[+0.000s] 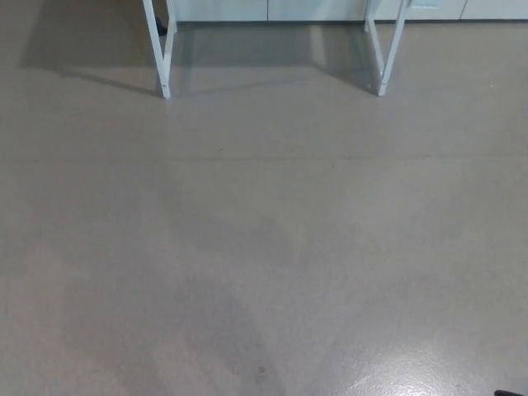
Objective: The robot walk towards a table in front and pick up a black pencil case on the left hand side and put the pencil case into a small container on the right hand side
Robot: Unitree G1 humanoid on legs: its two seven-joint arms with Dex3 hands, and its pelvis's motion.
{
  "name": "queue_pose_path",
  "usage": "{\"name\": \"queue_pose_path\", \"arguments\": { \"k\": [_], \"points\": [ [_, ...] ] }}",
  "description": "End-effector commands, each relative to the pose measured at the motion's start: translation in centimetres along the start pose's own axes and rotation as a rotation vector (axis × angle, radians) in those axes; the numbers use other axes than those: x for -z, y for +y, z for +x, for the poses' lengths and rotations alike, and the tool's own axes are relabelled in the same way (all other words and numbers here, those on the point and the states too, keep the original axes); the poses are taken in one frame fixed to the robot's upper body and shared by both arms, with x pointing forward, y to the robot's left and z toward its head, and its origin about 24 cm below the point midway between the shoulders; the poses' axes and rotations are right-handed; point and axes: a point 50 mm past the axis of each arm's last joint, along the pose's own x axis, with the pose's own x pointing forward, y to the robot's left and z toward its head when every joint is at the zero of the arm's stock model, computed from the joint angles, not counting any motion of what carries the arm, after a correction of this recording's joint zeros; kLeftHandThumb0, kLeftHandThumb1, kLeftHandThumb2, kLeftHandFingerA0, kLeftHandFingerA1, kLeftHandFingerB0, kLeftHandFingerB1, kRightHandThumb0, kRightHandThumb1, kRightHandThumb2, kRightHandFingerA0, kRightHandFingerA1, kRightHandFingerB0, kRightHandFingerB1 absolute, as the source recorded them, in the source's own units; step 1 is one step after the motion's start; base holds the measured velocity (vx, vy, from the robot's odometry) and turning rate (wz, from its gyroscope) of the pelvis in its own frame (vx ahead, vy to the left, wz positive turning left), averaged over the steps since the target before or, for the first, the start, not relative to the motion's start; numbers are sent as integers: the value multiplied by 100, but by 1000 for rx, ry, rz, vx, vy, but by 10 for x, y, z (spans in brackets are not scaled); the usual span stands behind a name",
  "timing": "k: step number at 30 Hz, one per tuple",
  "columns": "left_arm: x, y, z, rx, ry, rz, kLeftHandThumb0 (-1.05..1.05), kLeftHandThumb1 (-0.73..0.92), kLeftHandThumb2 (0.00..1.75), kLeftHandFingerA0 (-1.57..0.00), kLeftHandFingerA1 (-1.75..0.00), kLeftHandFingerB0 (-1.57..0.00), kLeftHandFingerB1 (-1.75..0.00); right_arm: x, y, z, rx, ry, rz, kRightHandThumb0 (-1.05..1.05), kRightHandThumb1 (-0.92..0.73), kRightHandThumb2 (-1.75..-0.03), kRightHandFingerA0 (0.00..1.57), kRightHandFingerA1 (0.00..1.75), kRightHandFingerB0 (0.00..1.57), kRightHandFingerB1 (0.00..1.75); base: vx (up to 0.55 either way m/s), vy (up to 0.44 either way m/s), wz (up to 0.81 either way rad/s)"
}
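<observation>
Ahead, white table legs (pixel 162 58), grey floor (pixel 264 247)

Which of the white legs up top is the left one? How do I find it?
Start from the big grey floor and look to the top edge, where two white legs come down. The left leg stands left of the middle, ending in a small foot. Unlike the right leg, which slants down leftward, it slants down rightward.
</observation>
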Motion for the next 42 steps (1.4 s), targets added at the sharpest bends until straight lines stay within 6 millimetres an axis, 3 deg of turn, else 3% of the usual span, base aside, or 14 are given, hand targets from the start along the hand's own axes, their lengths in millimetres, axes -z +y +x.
{"name": "queue_pose_path", "arguments": {
  "k": [1,25,33,42],
  "points": [
    [-4,6,-4,25,-57,-2,-37,51,56,-47,-36,-36,-32,0,-6,-3,13,-39,-2,-44,-62,-58,50,43,32,36,0,0,0],
    [-3,5,-4,44,-56,23,-38,52,56,-49,-36,-38,-33,8,-6,-8,21,-33,-3,-40,-65,-59,54,43,33,36,10,32,3],
    [-4,6,-4,52,-42,49,-40,54,57,-49,-36,-36,-32,9,-6,-7,14,-32,2,-39,-66,-60,52,44,33,36,171,290,-20],
    [-5,4,-5,43,-51,53,-37,55,57,-54,-38,-38,-33,9,-5,-7,13,-26,0,-41,-66,-59,53,43,32,36,239,-74,9]
  ]
}}
